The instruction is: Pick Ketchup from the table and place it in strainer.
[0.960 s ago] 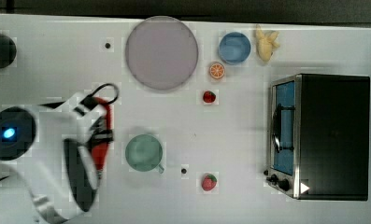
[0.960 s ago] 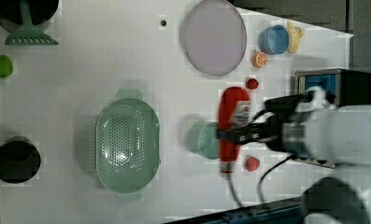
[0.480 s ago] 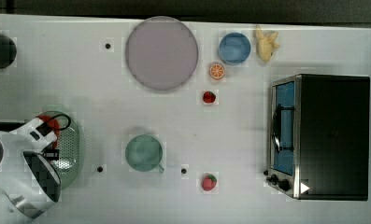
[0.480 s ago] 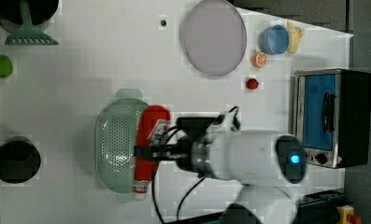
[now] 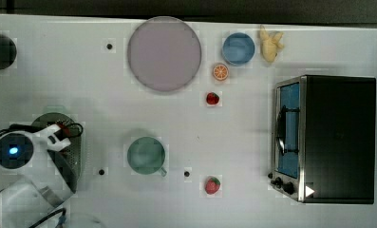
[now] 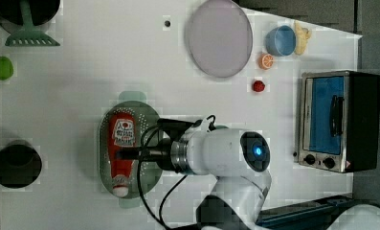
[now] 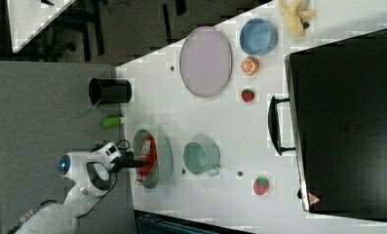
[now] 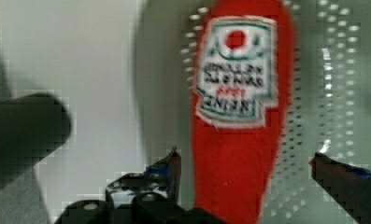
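The Ketchup (image 6: pixel 123 132), a red bottle with a white cap and a white-and-dark label, lies flat inside the pale green strainer (image 6: pixel 150 116). Its cap points toward the left view's bottom. My gripper (image 6: pixel 126 154) hovers over the bottle's lower half. In the wrist view the gripper (image 8: pixel 246 163) is open: the bottle (image 8: pixel 241 140) lies between the two fingertips (image 8: pixel 173 163) with a gap on each side. The right view shows the bottle (image 7: pixel 147 148) resting in the strainer (image 7: pixel 163 157). In the top view my wrist covers most of the strainer (image 5: pixel 78 159).
A green cup with a handle (image 5: pixel 146 155) stands near the strainer. Further off are a mauve plate (image 5: pixel 164 53), two strawberries (image 5: pixel 212 99) (image 5: pixel 212 185), a blue bowl (image 5: pixel 238 48) and a toaster oven (image 5: pixel 328 137). A black cup (image 6: pixel 16 164) stands beyond the strainer.
My gripper carried the Ketchup from beside the green cup to over the strainer. The bottle now lies in the strainer and the fingers stand apart from it.
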Tool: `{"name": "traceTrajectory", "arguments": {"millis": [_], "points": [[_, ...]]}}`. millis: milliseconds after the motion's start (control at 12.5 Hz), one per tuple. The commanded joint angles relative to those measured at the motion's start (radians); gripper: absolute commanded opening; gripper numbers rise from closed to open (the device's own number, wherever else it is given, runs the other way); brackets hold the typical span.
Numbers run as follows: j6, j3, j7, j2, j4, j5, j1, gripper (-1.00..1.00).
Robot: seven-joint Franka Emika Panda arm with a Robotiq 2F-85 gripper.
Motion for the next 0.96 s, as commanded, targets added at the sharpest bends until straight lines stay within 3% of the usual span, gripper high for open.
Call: {"name": "traceTrajectory", "arguments": {"millis": [80,560,720,960], "points": [[-0.005,-0.007,0.128,-0.090,0.017,-0.015,-0.041,1.00],[-0.234,-0.041,0.191,-0.445,0.044,0.004,-0.179,1.00],[-0.419,-0.102,0.189,-0.561,0.072,0.056,-0.222,1.00],[-0.688,-0.243,0.181,-0.689,0.145,0.136,-0.244,1.00]]}}
